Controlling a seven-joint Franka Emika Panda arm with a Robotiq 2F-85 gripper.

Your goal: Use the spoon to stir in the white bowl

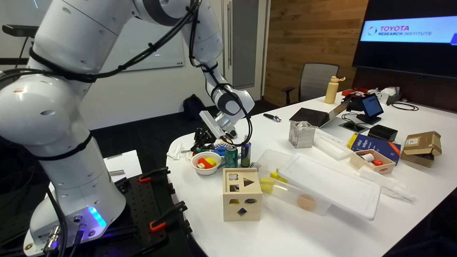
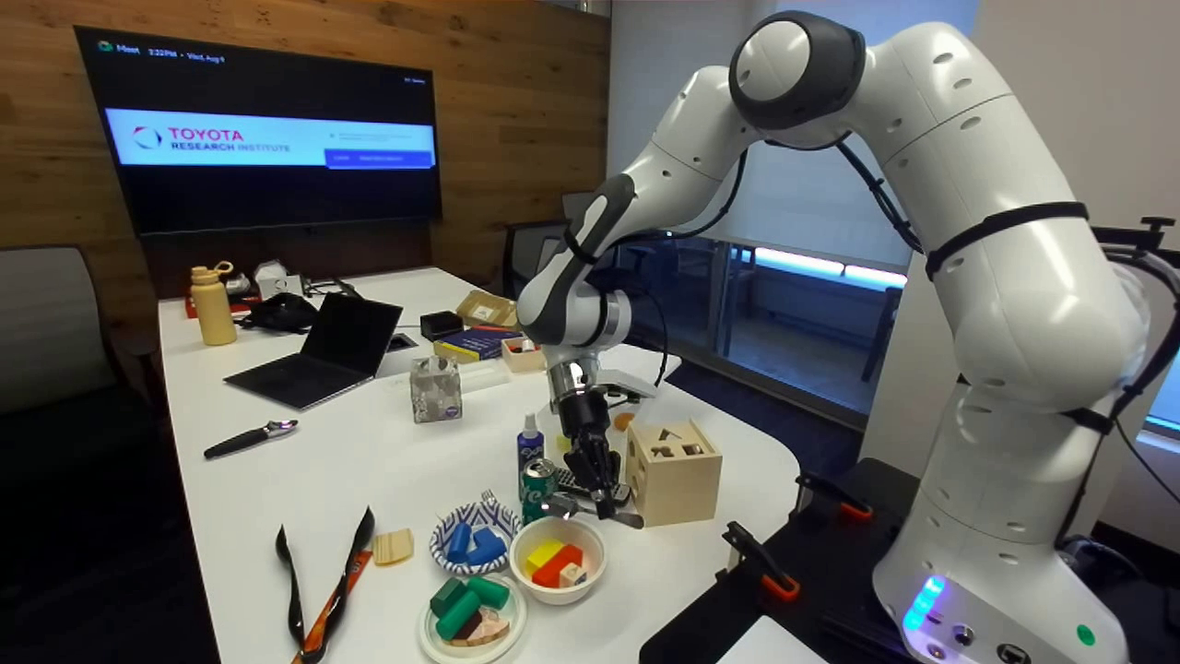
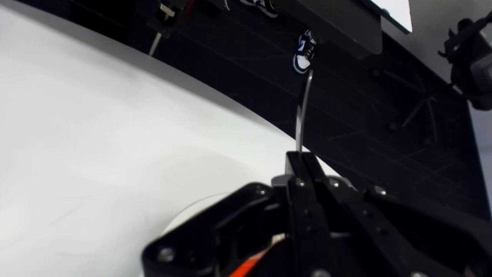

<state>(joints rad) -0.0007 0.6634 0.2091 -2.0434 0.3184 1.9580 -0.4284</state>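
Note:
The white bowl (image 1: 206, 171) (image 2: 564, 595) stands on the table with red, yellow and pale blocks in it. My gripper (image 1: 194, 147) (image 2: 605, 507) (image 3: 302, 154) is shut on the metal spoon (image 2: 564, 505) (image 3: 301, 123). It holds the spoon roughly level, above the bowl and apart from the blocks. In the wrist view a thin length of the spoon sticks out past the fingertips, seen edge-on. Part of the white bowl's rim (image 3: 192, 211) and a red block (image 3: 249, 265) show below the fingers there; the fingers hide the rest of the bowl.
A wooden shape-sorter cube (image 1: 242, 196) (image 2: 678, 480), a green can (image 1: 231, 157) (image 2: 539, 493) and a spray bottle (image 1: 245, 155) (image 2: 530, 447) stand close by. A patterned bowl (image 2: 444, 556) and a white plate (image 2: 433, 641) with blocks adjoin the white bowl. Black tongs (image 2: 293, 590) lie further off.

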